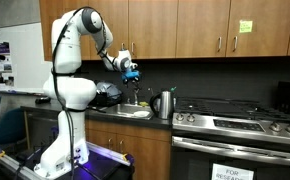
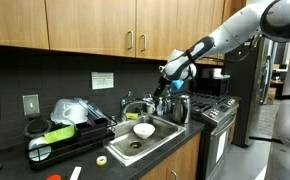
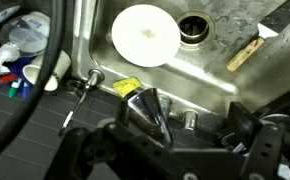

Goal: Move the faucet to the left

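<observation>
Up top we've got wooden cabinets (image 2: pixel 85 30), and the stove (image 1: pixel 240 122) closes off one end of the bench (image 2: pixel 185 132). The white arm (image 1: pixel 75 60) reaches out over the sink (image 2: pixel 163 132), whose basin is open apart from a white bowl (image 2: pixel 143 130) and a wooden-handled blade. A loaded dish rack (image 2: pixel 60 135) crowds one side, and the steel kettle (image 2: pixel 178 107) stands close on the other. Between them, at the sink's back rim, is the faucet (image 2: pixel 145 104), with the tool (image 2: pixel 165 80) hanging right above it. We can tell it's released, not clenched. There's little room beside the spout.
</observation>
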Controlling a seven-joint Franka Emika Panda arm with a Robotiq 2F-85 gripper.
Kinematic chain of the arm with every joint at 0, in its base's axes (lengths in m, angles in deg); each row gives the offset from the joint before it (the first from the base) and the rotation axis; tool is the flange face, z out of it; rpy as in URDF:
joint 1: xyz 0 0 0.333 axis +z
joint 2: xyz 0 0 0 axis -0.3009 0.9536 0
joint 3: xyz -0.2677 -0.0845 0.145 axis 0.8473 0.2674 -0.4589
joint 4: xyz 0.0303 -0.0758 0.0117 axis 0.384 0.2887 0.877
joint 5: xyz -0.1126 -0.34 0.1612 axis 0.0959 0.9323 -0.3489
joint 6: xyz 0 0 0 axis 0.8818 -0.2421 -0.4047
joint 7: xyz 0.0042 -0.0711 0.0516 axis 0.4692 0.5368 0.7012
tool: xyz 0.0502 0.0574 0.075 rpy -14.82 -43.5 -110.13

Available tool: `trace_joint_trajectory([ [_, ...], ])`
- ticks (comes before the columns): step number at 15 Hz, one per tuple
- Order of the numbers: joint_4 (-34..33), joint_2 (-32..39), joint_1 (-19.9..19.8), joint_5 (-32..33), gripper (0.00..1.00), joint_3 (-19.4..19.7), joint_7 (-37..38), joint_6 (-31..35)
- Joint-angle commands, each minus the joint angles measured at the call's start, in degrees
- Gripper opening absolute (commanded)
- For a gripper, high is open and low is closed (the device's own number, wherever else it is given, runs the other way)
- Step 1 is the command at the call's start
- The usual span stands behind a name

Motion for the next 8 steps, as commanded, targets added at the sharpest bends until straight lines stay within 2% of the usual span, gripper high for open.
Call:
trace_joint_trajectory([
  [1, -0.85, 1.14, -0.05, -2.29, 1.00, 0.51, -5.06, 2.44],
  [3, -1.33, 1.95, 0.20, -6.27, 1.00, 0.65, -9.27, 3.02],
  [8, -5.75, 5.06, -0.54, -26.96, 1.00, 0.37, -28.01, -0.31],
])
